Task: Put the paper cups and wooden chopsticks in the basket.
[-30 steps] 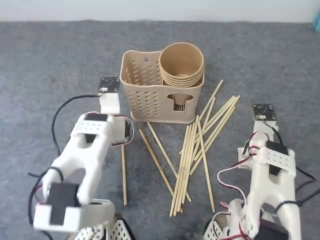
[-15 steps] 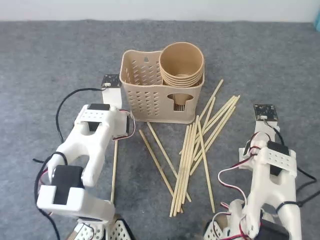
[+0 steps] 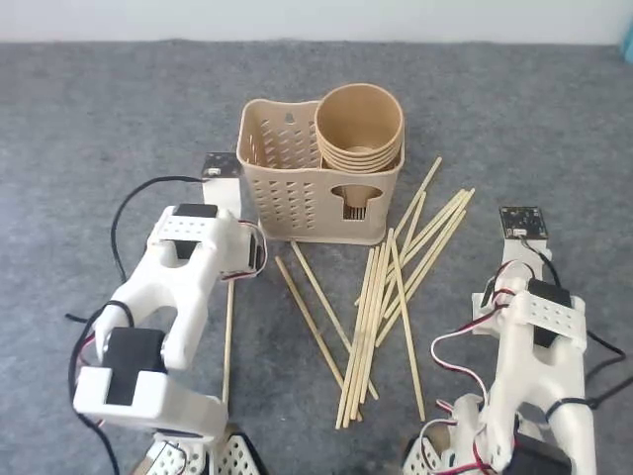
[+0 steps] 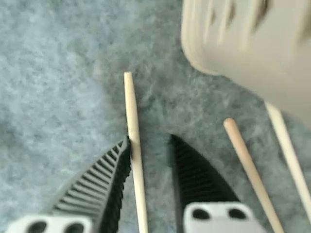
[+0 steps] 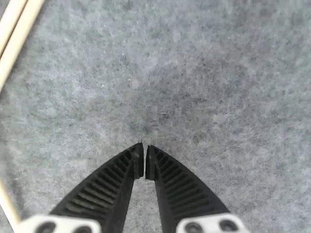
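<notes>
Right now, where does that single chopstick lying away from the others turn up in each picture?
High view: the single chopstick lies on the carpet, apart from the pile.
Left wrist view: it runs between the open fingers of the left gripper, against one of them.
Right wrist view: carpet ahead of the shut right gripper, with other chopsticks at the edge.
Shared landmark: the basket, beyond the chopstick's far end in the high and left wrist views.

Looks like a robotics test setup to me, lab or hobby corner, I can't say which. Grey felt-like matting covers the bench, with a plain pale wall behind. My white left arm and right arm trail loose wires and carry bare circuit boards (uncased). A plastic basket and chopsticks are laid out in front.
</notes>
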Controlling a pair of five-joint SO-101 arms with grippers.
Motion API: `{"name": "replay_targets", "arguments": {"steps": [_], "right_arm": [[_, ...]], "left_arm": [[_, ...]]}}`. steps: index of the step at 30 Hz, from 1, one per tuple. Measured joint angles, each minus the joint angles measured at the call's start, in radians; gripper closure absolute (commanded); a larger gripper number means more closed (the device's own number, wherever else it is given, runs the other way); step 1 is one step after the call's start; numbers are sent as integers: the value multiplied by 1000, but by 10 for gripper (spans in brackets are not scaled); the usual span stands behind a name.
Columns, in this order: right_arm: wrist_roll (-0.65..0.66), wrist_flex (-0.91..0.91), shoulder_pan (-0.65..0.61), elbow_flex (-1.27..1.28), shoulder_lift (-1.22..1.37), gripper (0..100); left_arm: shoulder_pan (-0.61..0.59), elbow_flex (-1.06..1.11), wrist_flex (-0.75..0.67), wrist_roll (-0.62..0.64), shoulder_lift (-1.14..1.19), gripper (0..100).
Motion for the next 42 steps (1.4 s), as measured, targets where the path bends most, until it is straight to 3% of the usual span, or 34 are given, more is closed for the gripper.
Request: {"name": "replay_targets", "arguments": {"steps": [12,23,28,34,42], "right_arm": [[6,0,0,0,0,969],[8,0,0,0,0,969],[8,0,0,0,0,969],[8,0,0,0,0,969],[8,0,0,0,0,969]], "left_arm": [[-12,3,49,0,-48,988],[-11,-150,345,-3,-655,988],[-11,-287,365,-5,-850,988],[-12,-339,172,-5,-913,988],[-12,-341,-275,-5,-918,988]]}}
